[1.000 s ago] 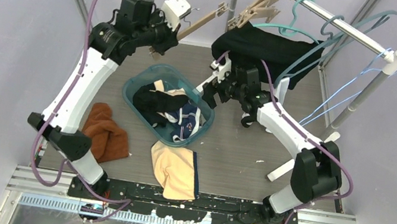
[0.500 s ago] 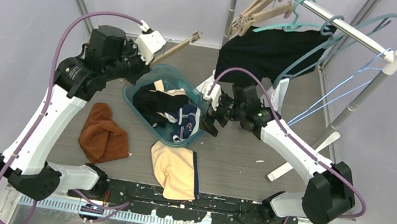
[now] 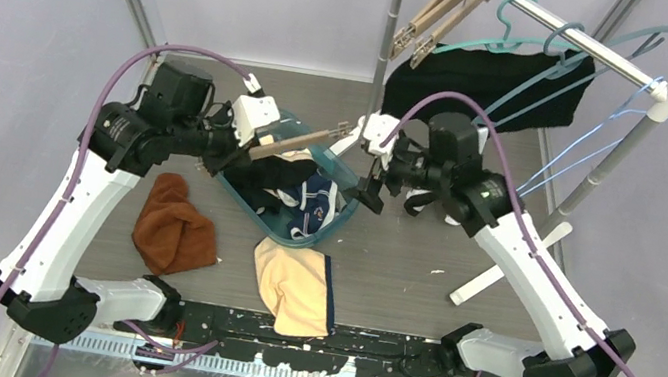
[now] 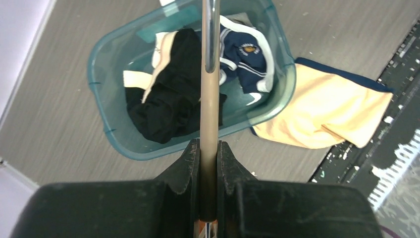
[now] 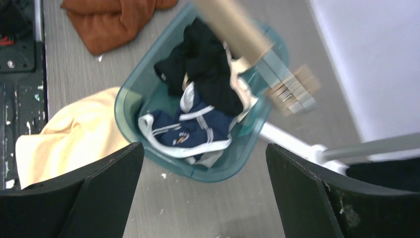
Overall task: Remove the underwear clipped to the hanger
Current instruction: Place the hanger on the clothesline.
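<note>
My left gripper [image 3: 251, 145] [image 4: 208, 148] is shut on the bar of a wooden clip hanger [image 3: 302, 140] [image 4: 210, 99], held level over the teal bin [image 3: 328, 233] [image 4: 99, 64]. The hanger's far clip [image 5: 292, 91] shows bare. Black underwear [image 4: 168, 99] [image 5: 208, 64] and navy underwear with white trim [image 4: 245, 54] [image 5: 183, 129] lie in the bin under it. My right gripper [image 3: 373, 170] [image 5: 204, 148] hangs wide open beside the hanger's far end, above the bin's right rim, with nothing between its fingers. A black garment [image 3: 489, 77] hangs from a teal hanger on the rack rail [image 3: 576, 40].
A rust-brown cloth [image 3: 174, 224] lies left of the bin. A pale yellow garment [image 3: 294, 289] lies in front of it. Spare wooden hangers [image 3: 429, 11] and teal and blue hangers hang on the rail. The rack's white foot [image 3: 477, 282] crosses the floor at right.
My left arm brought the wooden hanger down from the back left to over the bin. My right arm rose and turned toward the hanger's end, staying open. The hung black garment swung right.
</note>
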You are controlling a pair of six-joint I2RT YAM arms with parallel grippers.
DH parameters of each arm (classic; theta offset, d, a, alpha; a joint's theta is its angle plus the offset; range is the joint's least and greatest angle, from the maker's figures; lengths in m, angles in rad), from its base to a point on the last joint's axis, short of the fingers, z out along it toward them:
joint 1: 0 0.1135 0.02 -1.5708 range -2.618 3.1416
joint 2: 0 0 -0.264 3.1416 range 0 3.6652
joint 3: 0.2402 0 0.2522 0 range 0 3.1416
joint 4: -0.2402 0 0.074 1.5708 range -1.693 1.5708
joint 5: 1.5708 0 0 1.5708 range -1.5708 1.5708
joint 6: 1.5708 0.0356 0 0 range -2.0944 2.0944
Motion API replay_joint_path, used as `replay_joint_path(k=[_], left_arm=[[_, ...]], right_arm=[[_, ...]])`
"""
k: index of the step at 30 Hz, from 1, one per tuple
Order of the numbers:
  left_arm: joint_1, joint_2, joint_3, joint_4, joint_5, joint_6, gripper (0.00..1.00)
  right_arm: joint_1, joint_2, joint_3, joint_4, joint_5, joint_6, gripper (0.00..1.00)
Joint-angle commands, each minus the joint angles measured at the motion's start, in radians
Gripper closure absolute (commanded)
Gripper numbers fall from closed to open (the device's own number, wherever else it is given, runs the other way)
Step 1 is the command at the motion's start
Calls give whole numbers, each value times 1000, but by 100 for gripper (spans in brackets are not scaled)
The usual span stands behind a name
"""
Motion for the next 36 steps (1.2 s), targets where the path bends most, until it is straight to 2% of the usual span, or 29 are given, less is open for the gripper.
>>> replay_joint_path(k=[1, 10, 19, 25, 30, 34, 35, 36], left_arm=[[0, -4, -6, -40, 124, 44, 100], [-78, 31, -18, -75, 166, 77, 100], [-117, 63, -1, -62, 189, 55, 100], [-122, 58, -7, -56, 203, 50, 100], [-122, 42, -25, -37, 220, 31, 100], [-123, 17, -41, -34, 253, 28, 100], [-121, 8, -45, -32, 255, 28, 92], [-121, -2, -51, -29, 255, 29, 78]], right_arm=[[0, -27, 205, -163, -58, -59, 0], [11, 108, 427, -316, -138, -99, 2], [46, 175, 365, -364, -205, -129, 18], [51, 207, 320, -361, -214, -121, 40], [51, 220, 315, -354, -205, -123, 70], [51, 210, 314, -347, -147, -139, 98], [49, 203, 313, -347, -134, -146, 99], [46, 193, 310, -349, -126, -155, 99]])
